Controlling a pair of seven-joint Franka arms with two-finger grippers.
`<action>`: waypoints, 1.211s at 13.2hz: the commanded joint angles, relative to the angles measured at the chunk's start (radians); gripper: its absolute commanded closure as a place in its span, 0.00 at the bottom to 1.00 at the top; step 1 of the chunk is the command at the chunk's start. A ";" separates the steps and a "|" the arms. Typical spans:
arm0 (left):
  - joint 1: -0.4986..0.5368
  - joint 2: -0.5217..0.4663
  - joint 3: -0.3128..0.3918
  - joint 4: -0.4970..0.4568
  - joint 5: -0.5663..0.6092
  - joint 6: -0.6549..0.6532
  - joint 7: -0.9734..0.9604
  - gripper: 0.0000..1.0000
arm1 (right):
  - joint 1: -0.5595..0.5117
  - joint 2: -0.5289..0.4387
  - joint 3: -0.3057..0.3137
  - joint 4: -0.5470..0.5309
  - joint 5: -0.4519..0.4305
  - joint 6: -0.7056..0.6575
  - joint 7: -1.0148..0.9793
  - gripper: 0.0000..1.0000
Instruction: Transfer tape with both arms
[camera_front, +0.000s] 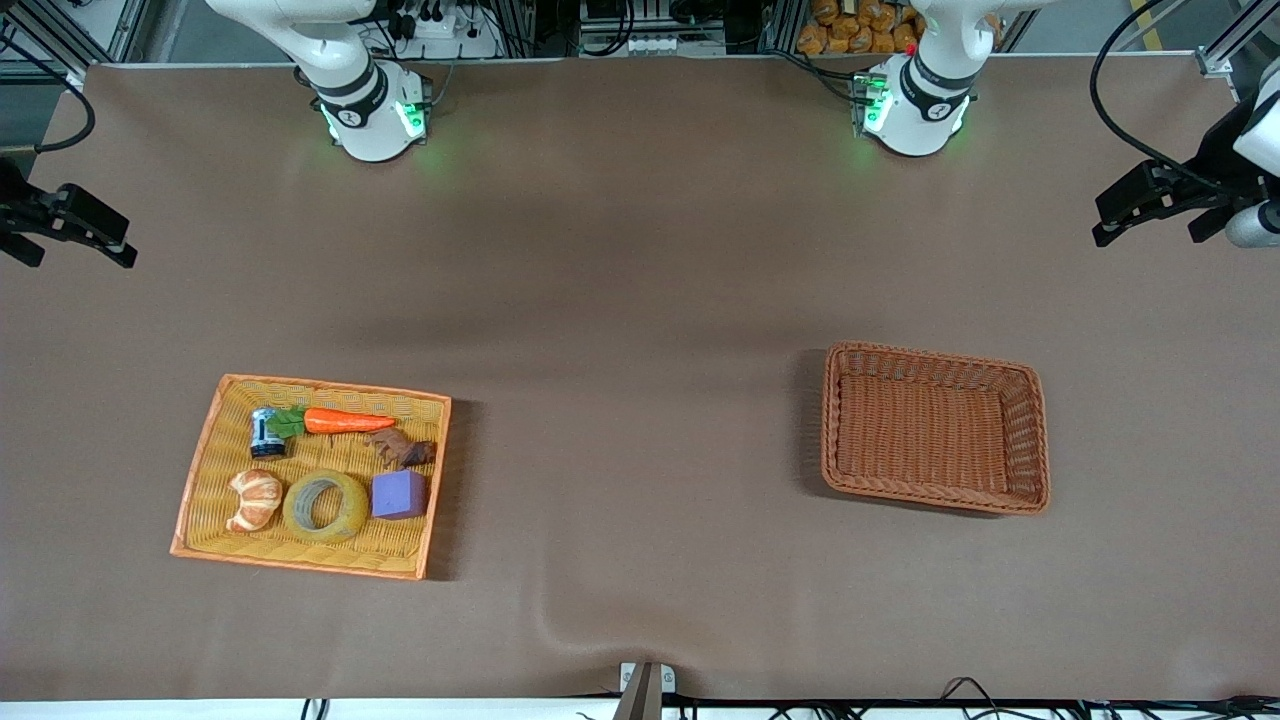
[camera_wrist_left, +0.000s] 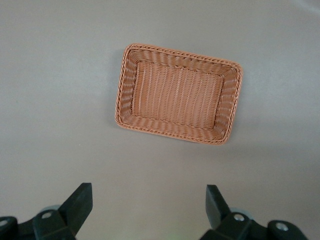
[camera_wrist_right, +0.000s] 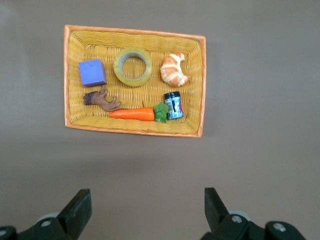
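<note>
The tape (camera_front: 358, 510), a yellowish ring with a grey core, lies flat in a yellow basket with an orange rim (camera_front: 310, 383) toward the right arm's end of the table. It lies between a croissant (camera_front: 254, 498) and a purple cube (camera_front: 398, 494), and also shows in the right wrist view (camera_wrist_right: 118, 66). My right gripper (camera_front: 125, 245) hangs open and empty high over that end of the table (camera_wrist_right: 147, 200). My left gripper (camera_front: 1100, 222) hangs open and empty high over the left arm's end (camera_wrist_left: 149, 197).
The yellow basket (camera_wrist_right: 135, 31) also holds a carrot (camera_front: 345, 421), a small can (camera_front: 266, 432) and a brown figure (camera_front: 402, 449). An empty brown wicker basket (camera_front: 935, 428) stands toward the left arm's end (camera_wrist_left: 177, 95).
</note>
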 joint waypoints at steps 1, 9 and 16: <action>0.004 0.004 -0.003 0.017 -0.010 -0.021 0.023 0.00 | -0.001 0.011 0.004 0.028 -0.011 -0.043 0.054 0.00; -0.002 0.035 -0.003 0.025 -0.010 -0.020 0.007 0.00 | -0.001 0.011 0.004 0.027 -0.011 -0.063 0.042 0.00; 0.014 0.027 0.006 0.023 -0.021 -0.020 0.012 0.00 | 0.004 0.015 0.006 0.013 -0.009 -0.092 0.040 0.00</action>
